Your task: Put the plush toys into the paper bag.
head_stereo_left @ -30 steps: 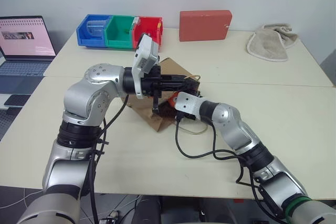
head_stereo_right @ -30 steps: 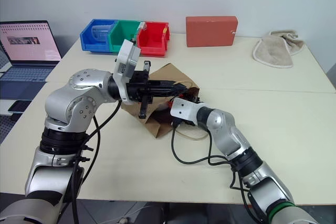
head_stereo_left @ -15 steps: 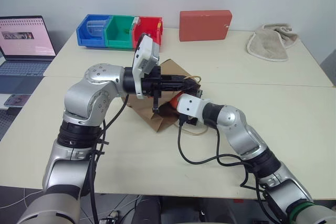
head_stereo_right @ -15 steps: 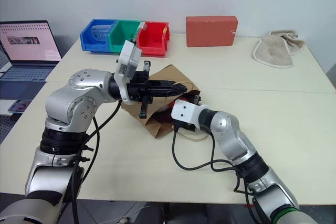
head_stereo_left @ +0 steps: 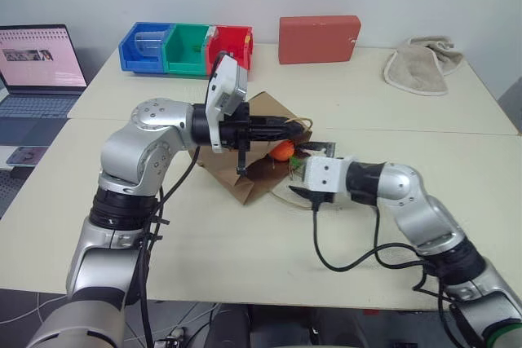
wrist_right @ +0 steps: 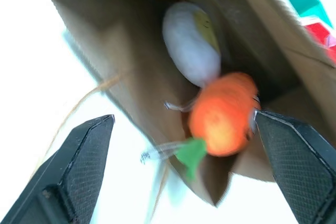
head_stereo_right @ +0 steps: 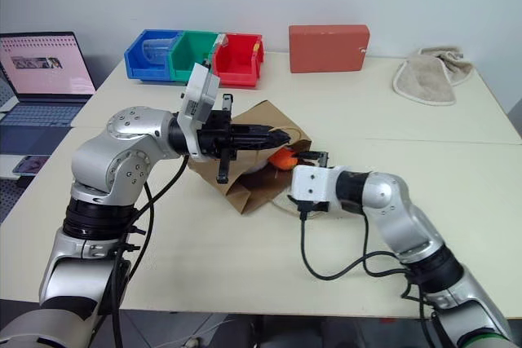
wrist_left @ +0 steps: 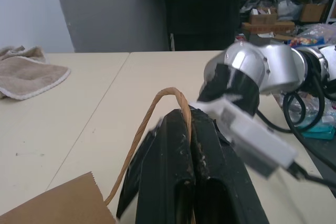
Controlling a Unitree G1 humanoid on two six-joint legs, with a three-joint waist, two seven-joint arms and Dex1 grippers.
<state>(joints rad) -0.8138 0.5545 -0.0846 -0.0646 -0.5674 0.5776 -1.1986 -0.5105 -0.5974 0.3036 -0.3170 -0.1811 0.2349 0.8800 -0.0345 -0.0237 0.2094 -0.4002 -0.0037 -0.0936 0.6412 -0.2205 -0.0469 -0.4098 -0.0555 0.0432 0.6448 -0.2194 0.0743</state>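
Progress: I see egg (wrist_right: 190,40) inside bag (head_stereo_left: 263,112), carrot (wrist_right: 223,113) at its mouth — nearly done | left fingers (wrist_left: 181,150) clamped on a bag handle | right fingers (wrist_right: 79,171) apart, empty | left: confirm carrot settles in.

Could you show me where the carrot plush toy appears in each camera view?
Left eye: carrot plush toy at the paper bag mouth.
Right eye: same spot.
Left wrist: cannot find it.
Right wrist: centre, inside the bag mouth.
Shared landmark: the bag.
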